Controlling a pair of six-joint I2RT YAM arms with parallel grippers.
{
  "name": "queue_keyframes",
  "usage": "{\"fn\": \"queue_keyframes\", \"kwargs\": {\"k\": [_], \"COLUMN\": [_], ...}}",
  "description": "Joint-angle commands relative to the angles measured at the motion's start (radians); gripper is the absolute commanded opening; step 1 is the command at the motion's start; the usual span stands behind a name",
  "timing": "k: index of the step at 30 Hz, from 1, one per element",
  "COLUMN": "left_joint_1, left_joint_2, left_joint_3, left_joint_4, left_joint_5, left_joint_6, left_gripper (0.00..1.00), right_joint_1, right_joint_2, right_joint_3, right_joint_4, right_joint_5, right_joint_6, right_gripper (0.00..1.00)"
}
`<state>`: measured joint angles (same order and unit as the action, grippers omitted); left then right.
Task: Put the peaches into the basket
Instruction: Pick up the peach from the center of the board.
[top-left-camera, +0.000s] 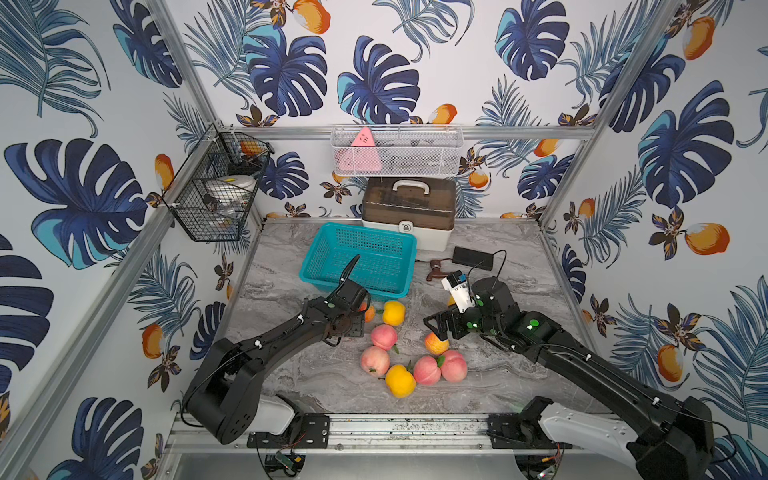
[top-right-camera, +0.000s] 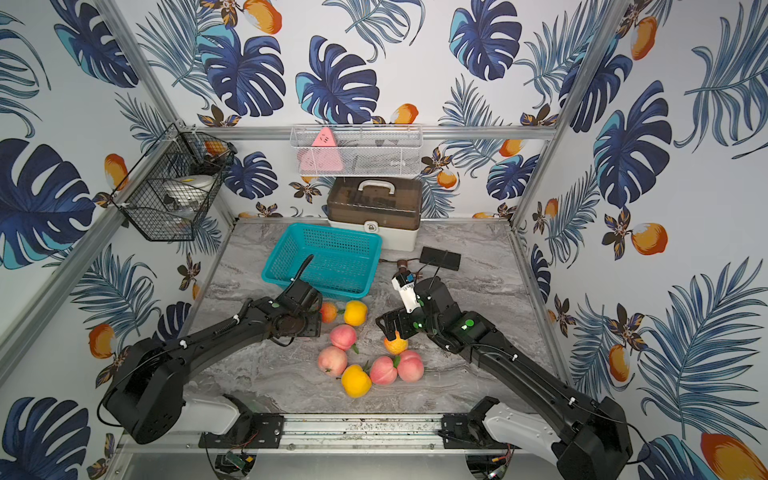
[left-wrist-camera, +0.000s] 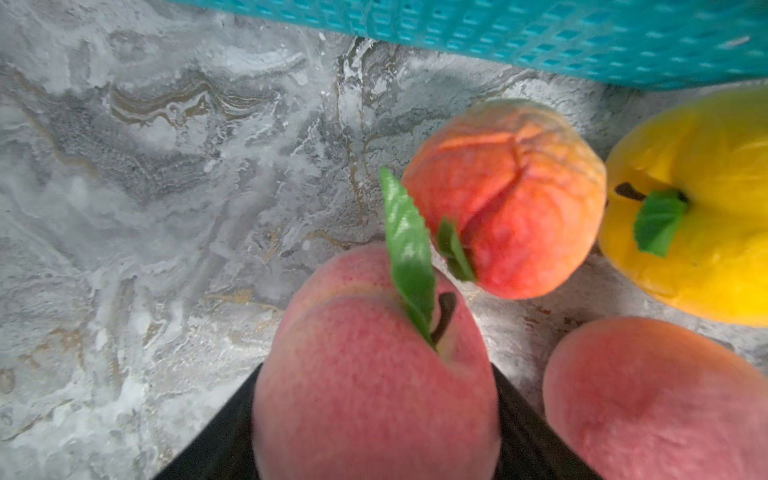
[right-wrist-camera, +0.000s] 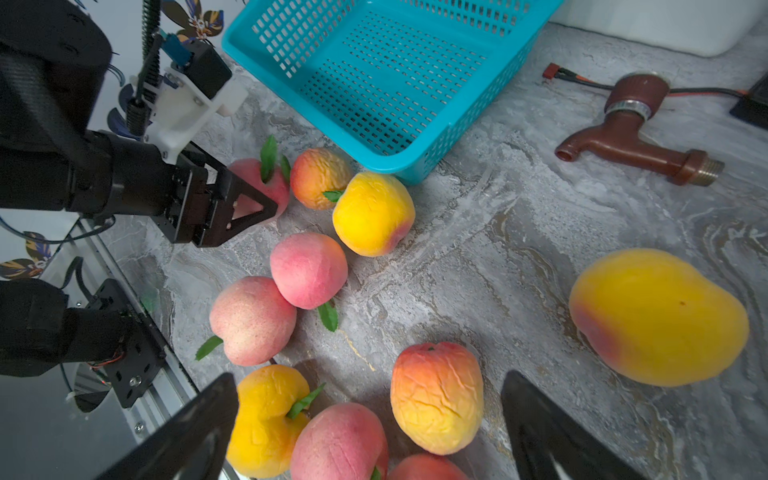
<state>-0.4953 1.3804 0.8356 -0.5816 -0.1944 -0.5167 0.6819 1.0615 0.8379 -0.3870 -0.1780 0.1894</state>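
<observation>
While the right gripper (top-left-camera: 436, 330) is hanging spread wide over an orange-red peach (top-left-camera: 435, 344) — the left gripper (right-wrist-camera: 259, 195) is clenching a pink peach (left-wrist-camera: 365, 374) | it is sitting outside the teal basket (top-left-camera: 316, 253), near its front wall.

Five pink peaches (right-wrist-camera: 308, 282), two yellow peaches (right-wrist-camera: 373, 214), two orange-red peaches (right-wrist-camera: 436, 397), one larger yellow fruit (right-wrist-camera: 658, 318), one teal basket (right-wrist-camera: 478, 124), one tap (right-wrist-camera: 623, 137)

Grey marbled tabletop (top-left-camera: 498, 374) and its load: teal lattice basket (top-left-camera: 374, 257) at rear, left of centre; lidded storage box (top-left-camera: 407, 216) at the back edge, just behind the basket; black adapter (top-left-camera: 471, 257) and brown tap (top-left-camera: 436, 268) right of the basket; peaches (top-left-camera: 384, 336), pink, yellow and orange, clustered before the basket; one mango (right-wrist-camera: 656, 316) apart from the cluster.
</observation>
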Motion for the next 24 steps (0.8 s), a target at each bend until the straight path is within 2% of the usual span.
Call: {"fn": "queue_keyframes", "kwargs": {"k": [1,12,18,24], "left_joint_1": [-0.009,-0.079,-0.092,-0.091], "left_joint_2": [-0.045,-0.15,-0.18,-0.097], "left_joint_3": [0.012,0.096,0.182,0.318], "left_joint_4": [-0.071,-0.182,-0.168,-0.191], "left_joint_5": [0.0,0.041,0.114,0.1], "left_joint_6": [0.007,-0.012,-0.017,0.003], "left_gripper": [0.68,0.7,0.71,0.72], "right_joint_1": [0.002,0.002,0.001,0.001], "right_joint_2": [-0.02,-0.047,-0.022,-0.001], "right_joint_3": [-0.006,0.027,0.065,0.081], "right_joint_4": [0.053,0.077,0.044,0.09], "right_joint_5": [-0.056,-0.112,-0.054,-0.071], "right_joint_6": [-0.04,-0.073,-0.047,-0.04], "right_gripper": [1.0,1.0,1.0,1.0]}}
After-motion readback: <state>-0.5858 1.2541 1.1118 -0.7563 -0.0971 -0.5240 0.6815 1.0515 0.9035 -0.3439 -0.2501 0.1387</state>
